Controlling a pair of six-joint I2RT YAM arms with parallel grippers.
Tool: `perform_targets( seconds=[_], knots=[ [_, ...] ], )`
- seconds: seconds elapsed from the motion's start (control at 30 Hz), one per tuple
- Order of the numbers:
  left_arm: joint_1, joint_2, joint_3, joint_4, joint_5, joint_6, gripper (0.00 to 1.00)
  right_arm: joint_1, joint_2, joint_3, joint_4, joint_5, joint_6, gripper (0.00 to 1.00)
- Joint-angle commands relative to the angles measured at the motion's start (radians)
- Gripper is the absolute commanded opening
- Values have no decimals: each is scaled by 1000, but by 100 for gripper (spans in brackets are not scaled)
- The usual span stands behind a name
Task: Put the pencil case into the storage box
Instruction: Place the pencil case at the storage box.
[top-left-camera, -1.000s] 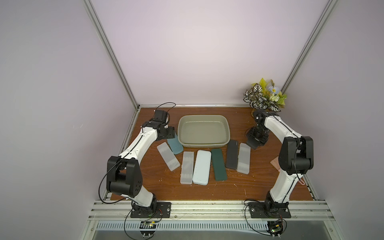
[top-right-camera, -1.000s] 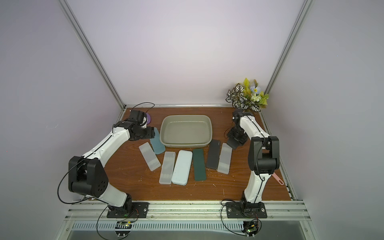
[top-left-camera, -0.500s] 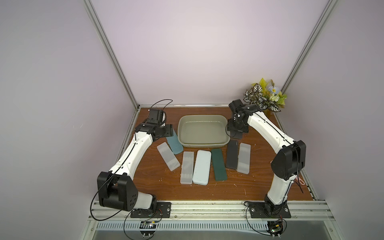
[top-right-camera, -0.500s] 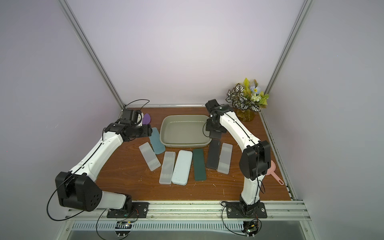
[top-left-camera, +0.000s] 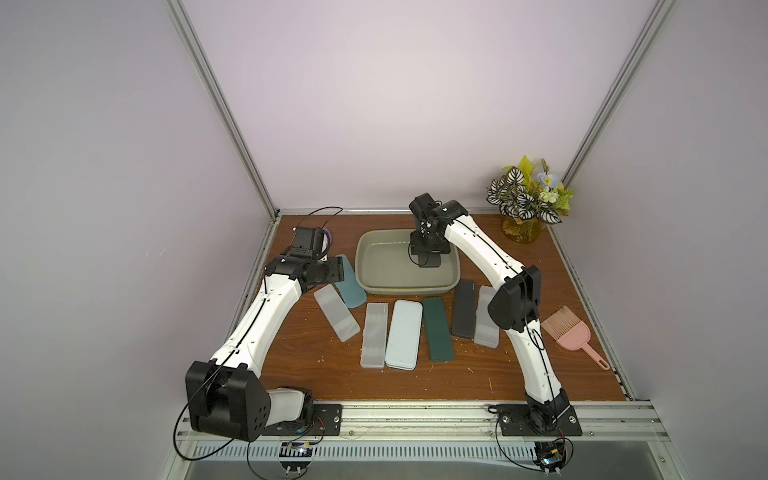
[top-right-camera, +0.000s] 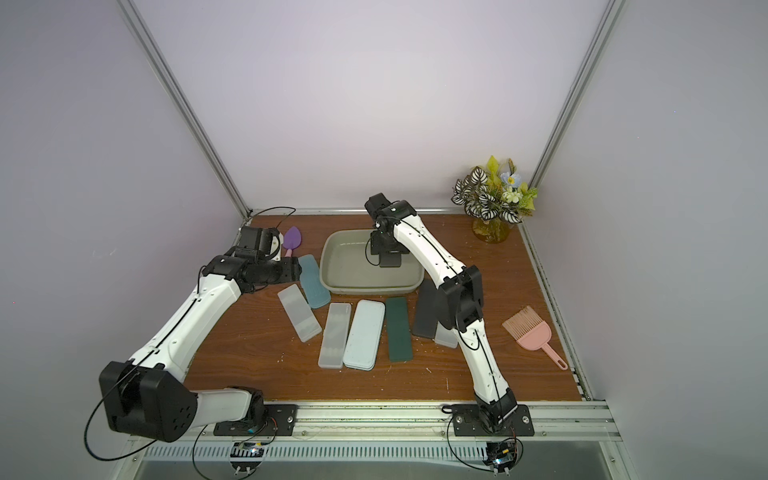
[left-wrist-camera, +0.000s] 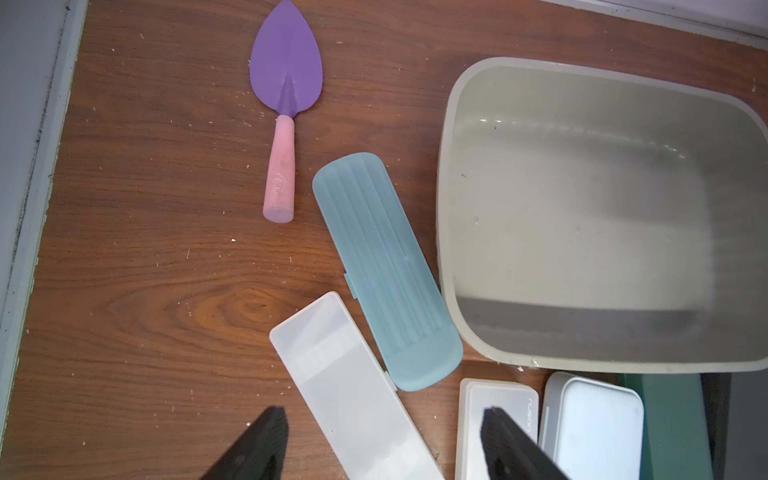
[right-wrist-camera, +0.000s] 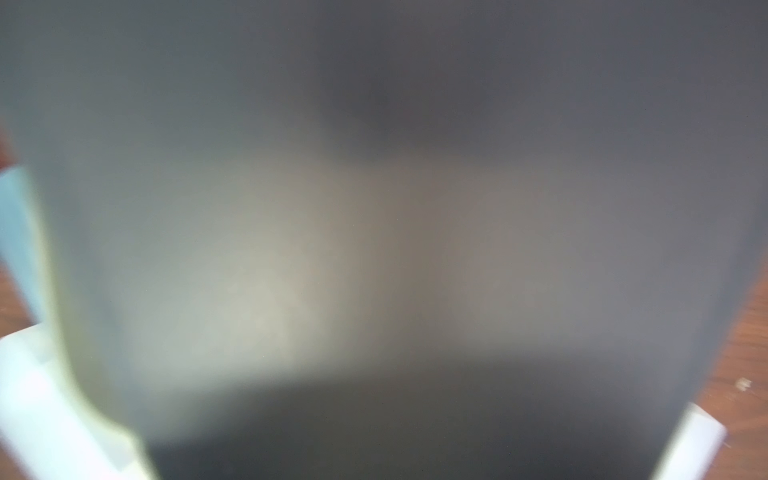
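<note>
Pencil case (top-left-camera: 430, 262) in pinch of right tool (top-left-camera: 428, 254) over storage box (top-left-camera: 407, 288) on wooden table (top-left-camera: 478, 374); left tool (left-wrist-camera: 382, 413) spread; lilac walls (top-left-camera: 395, 104).

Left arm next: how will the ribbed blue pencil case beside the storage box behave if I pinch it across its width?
The ribbed blue pencil case looks like hard plastic, so probably stiff and light. Lying flat, it should slide, not roll or tip. Its smooth rounded edges might slip in the open left end effector, and the storage box rim crowds one side.
</note>
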Motion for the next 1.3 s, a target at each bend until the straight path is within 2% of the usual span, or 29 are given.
perform_targets(
  seconds=[0.0, 0.83, 0.93, 1.27],
  knots=[
    [11, -25, -17, -13, 3, -7, 74, -7, 11, 76, -67, 12, 31, 56],
    [11, 9, -43, -13, -5, 7, 74, -87, 181, 0, -17, 3, 4, 61],
    [11, 15, -40, -13, -7, 10, 74, -91, 185, -4, -17, 2, 7, 67],
    [11, 23, -36, -13, -9, 13, 74, -93, 172, -2, -22, 12, 10, 99]
  ],
)
